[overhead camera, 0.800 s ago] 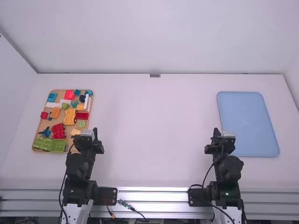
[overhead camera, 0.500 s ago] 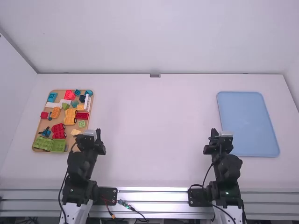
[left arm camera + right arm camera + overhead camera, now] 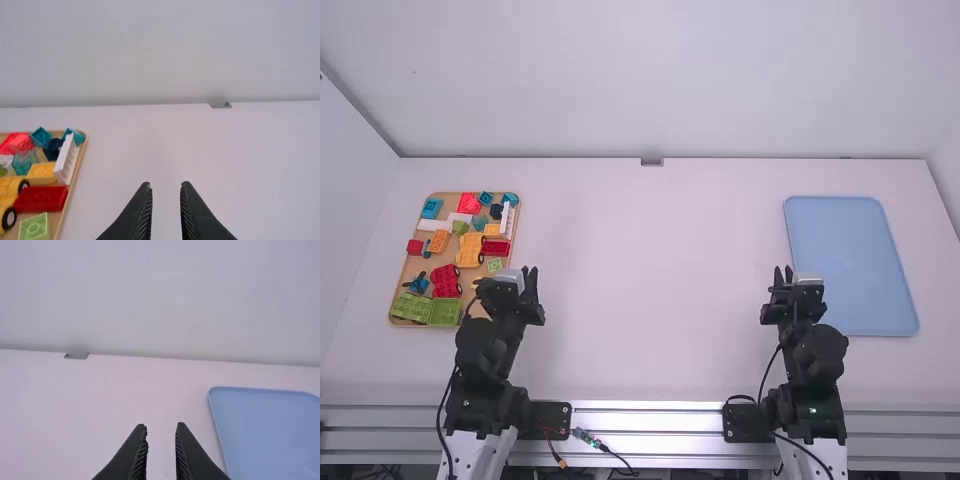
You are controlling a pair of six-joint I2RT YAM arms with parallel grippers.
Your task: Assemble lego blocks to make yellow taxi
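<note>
Across most of the high view, a broad white table [image 3: 655,300]. At its near edge, the left arm [image 3: 485,350] and the right arm [image 3: 813,355], well apart. Over by the right arm, a flat blue tray [image 3: 850,265], bare, perhaps meant for the finished taxi. Over by the left arm, a wooden tray [image 3: 56,220] crowded with loose blocks. Above the table, the left gripper [image 3: 165,183], parted and grasping nothing; likewise the right gripper [image 3: 161,424], with a gap between its fingers and nothing in it. On the wooden tray, near its close end, green pieces [image 3: 412,307], probably of no use here. Farther up, among the rest, a yellow wheeled base [image 3: 471,250], likely the bottom of the taxi. Just beside it, a red brick [image 3: 42,198]; close by too, a smaller yellow brick [image 3: 42,171], a fair candidate for the body. Done so far: parts laid out, no more. Left to do, by this judgement: practically everything, from picking out the base and setting it down within reach of both arms, to pressing on body and roof bricks.
</note>
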